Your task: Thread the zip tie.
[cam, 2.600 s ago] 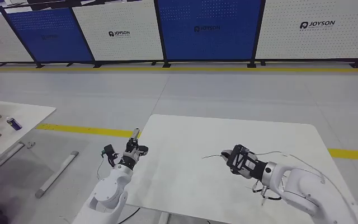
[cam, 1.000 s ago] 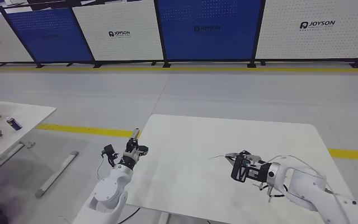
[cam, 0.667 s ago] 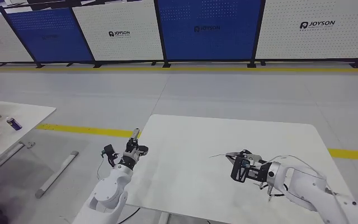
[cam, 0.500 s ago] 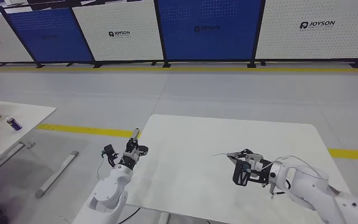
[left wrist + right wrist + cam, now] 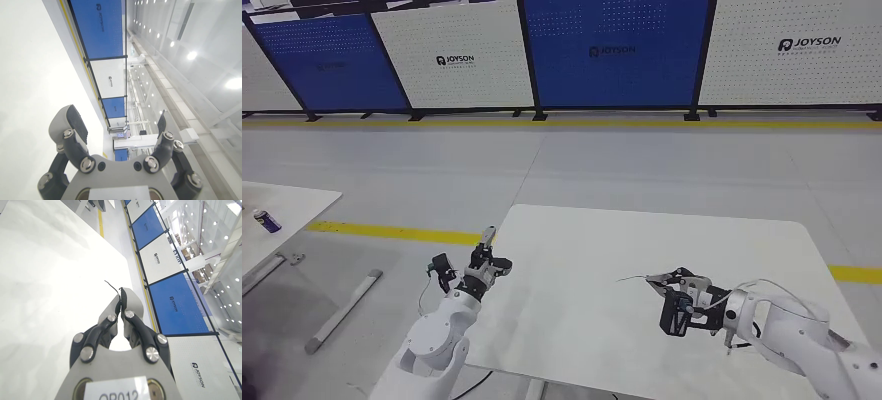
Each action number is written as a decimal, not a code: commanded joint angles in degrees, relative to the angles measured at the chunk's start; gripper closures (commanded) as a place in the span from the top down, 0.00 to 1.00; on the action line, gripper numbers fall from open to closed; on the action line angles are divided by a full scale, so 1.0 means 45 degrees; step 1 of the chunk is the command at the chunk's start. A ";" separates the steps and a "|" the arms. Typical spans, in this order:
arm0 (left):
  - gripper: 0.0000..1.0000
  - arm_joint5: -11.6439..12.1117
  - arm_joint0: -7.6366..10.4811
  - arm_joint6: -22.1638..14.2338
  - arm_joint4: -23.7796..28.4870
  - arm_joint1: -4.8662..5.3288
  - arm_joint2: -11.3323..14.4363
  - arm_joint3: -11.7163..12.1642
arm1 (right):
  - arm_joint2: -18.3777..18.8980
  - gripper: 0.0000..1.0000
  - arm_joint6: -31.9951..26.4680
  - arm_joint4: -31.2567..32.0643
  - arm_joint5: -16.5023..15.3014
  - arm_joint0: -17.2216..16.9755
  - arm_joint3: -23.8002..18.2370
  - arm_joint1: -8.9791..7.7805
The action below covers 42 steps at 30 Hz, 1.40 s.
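The right gripper (image 5: 120, 298), lower right of the top view, is pinched shut on the zip tie (image 5: 112, 286), whose thin end pokes past the tips over the table (image 5: 592, 250), likely ready for feeding. The left gripper (image 5: 121, 123) stands at the table's left edge, jaws spread and holding nothing, well apart
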State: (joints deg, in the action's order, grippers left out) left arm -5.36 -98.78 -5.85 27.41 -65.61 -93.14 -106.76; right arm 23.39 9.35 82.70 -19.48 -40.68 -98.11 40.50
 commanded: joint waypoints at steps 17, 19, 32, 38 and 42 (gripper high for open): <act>1.00 -0.3138 0.0403 -0.1467 -0.1329 0.0289 0.1058 -0.0993 | 0.0000 0.00 0.0000 0.0000 0.0000 0.0000 0.0000 0.0000; 1.00 -0.3138 0.0403 -0.1467 -0.1329 0.0289 0.1058 -0.0993 | 0.0000 0.00 0.0000 0.0000 0.0000 0.0000 0.0000 0.0000; 1.00 -0.3138 -0.0019 -0.3265 0.0708 0.0686 0.1819 -0.1523 | 0.0000 0.00 0.0000 0.0000 0.0000 0.0000 0.0000 0.0000; 1.00 -0.3138 0.0897 -0.1464 0.1656 0.1227 0.3677 -0.1578 | 0.0000 0.00 0.0000 0.0000 0.0000 0.0000 0.0000 0.0000; 1.00 -0.3138 0.1926 -0.0495 0.3030 0.1624 0.5037 -0.1035 | 0.0000 0.00 0.0000 0.0000 0.0000 0.0000 0.0000 0.0000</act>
State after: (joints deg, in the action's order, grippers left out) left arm -19.48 -91.51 -8.87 39.05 -58.84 -72.20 -112.27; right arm 23.39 9.35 82.70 -19.48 -40.68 -98.11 40.50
